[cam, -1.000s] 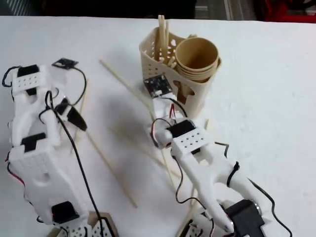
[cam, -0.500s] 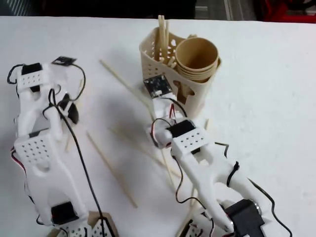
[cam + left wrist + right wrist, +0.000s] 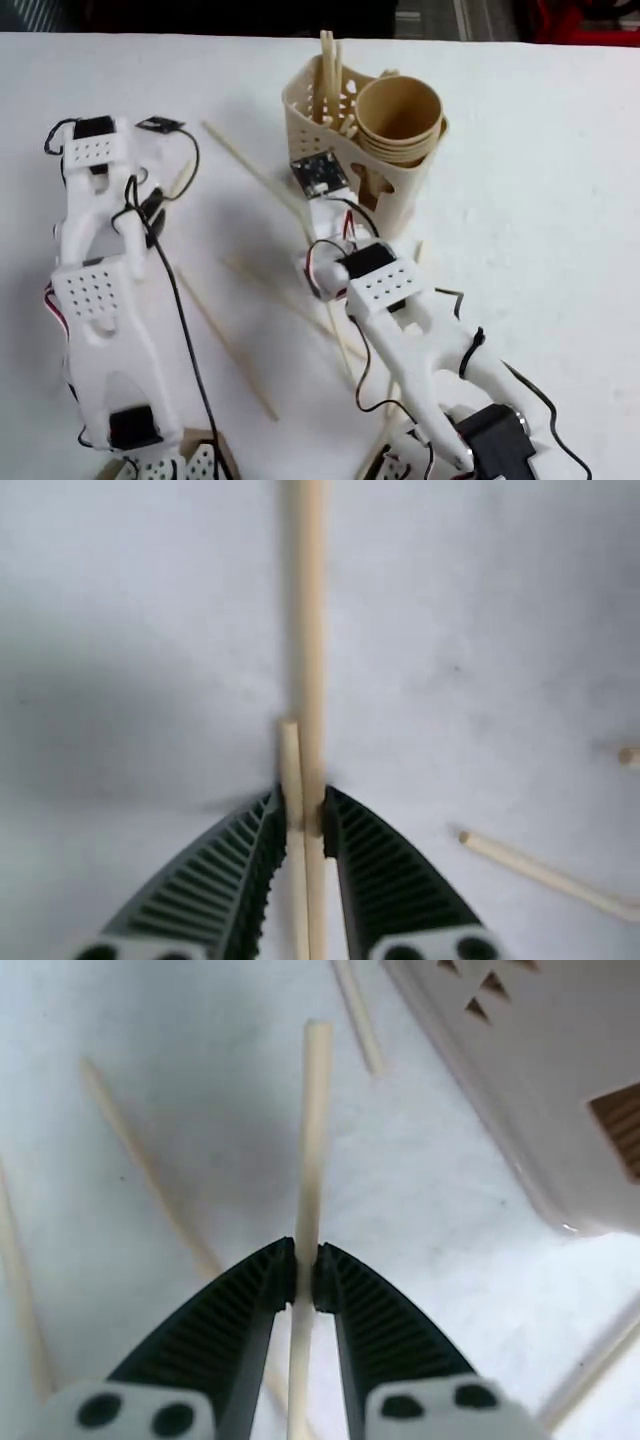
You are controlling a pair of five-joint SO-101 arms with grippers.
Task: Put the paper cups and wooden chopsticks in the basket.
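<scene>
**Beside the basket, both grippers clamp chopsticks**

Well left of the basket (image 3: 400, 205), the left gripper (image 3: 303, 815) sits low over the white table (image 3: 540, 150). Its fingers are closed to a narrow gap on a pair of chopsticks (image 3: 311, 630) held side by side. One of the pair runs on ahead, and the other ends just past the fingertips. Two more stick ends lie on the table near this gripper.

Just in front of the basket's near wall, the right gripper (image 3: 305, 1270) is pinched tight on a single chopstick (image 3: 312, 1130). That chopstick's free end lies near the wall without touching it.

Inside the basket, a stack of cups (image 3: 400, 115) fills the right side. Upright sticks (image 3: 327, 65) stand in the left side and poke above the rim.

Loose sticks (image 3: 228, 345) lie on the table between the basket and the arms' bases. One slants away from the basket's left wall, and others cross under the right arm.
</scene>
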